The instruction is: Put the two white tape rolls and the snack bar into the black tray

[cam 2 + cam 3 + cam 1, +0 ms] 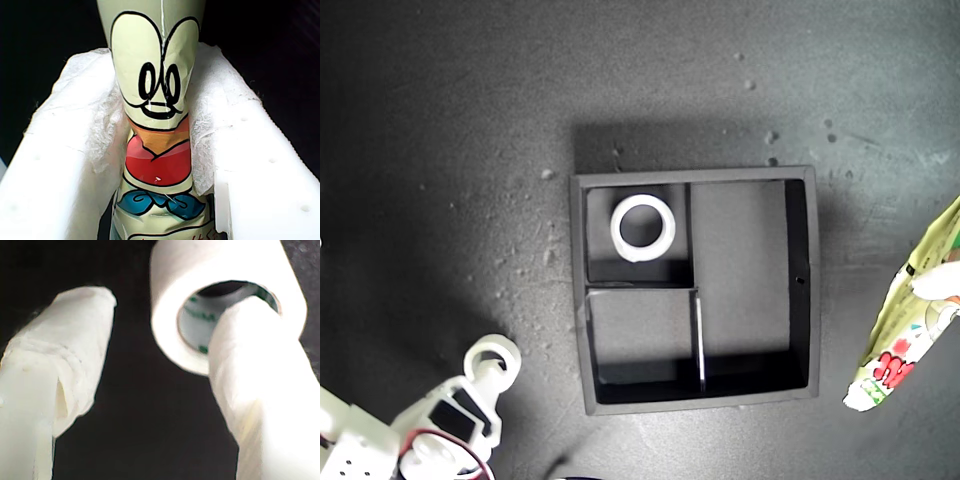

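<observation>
Snack bar [157, 125] sits clamped in my first gripper [157, 165], at the exterior view's right beside the black tray [802, 280]; one white roll [642, 228] lies in its far-left compartment; my second gripper [160, 365], jaws apart, has one finger through the green-cored roll [175, 300]; next, carrying the bar over the long compartment.

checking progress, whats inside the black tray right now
One white tape roll lies flat in a small compartment of the black tray. The other small compartment and the long one look empty, though shadow darkens their edges.

Dark grey matte tabletop [440, 120] I'm working over, speckled with pale crumbs, the black tray [802, 270] resting flat on it, most crumbs scattered just beyond the tray's walls
</observation>
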Controlling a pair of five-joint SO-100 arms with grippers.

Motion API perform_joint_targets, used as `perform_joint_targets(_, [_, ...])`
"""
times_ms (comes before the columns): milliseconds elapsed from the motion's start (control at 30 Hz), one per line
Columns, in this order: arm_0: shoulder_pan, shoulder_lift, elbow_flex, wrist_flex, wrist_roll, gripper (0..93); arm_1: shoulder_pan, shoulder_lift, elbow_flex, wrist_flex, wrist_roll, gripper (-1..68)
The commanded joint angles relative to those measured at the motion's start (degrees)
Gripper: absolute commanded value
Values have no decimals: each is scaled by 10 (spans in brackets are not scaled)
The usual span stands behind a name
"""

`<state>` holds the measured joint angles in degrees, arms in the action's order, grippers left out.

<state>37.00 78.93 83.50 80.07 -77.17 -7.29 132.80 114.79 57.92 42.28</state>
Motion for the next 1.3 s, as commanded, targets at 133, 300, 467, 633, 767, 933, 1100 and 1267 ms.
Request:
perform_joint_targets(133, [8, -2, 22, -36, -8, 140, 4, -12, -32, -14, -9, -6])
perform_joint_targets(300, [-2, 0, 60, -68, -13, 158, -11, -142, -137, 30, -55, -5])
perform_joint_targets(467, [-12, -23, 66, -69, -24, 173, -31, -383, -393, 140, -134, -5])
perform_joint_targets(633, [-25, -31, 68, -69, -37, 55, -25, -504, -541, 190, -150, -5])
perform_joint_targets(767, [-49, 22, 66, -47, -24, 3, -18, -504, -508, 134, -150, -5])
perform_joint_targets(933, [-118, 137, 25, -10, 66, 1, -4, -505, -441, 48, -145, -3])
perform_joint_targets(1100, [-180, 112, -129, -17, 207, 1, 16, -505, -348, -1, -124, -2])
perform_joint_targets(1267, [-191, -89, -421, 59, 260, 2, 4, -505, -308, -32, -112, 34])
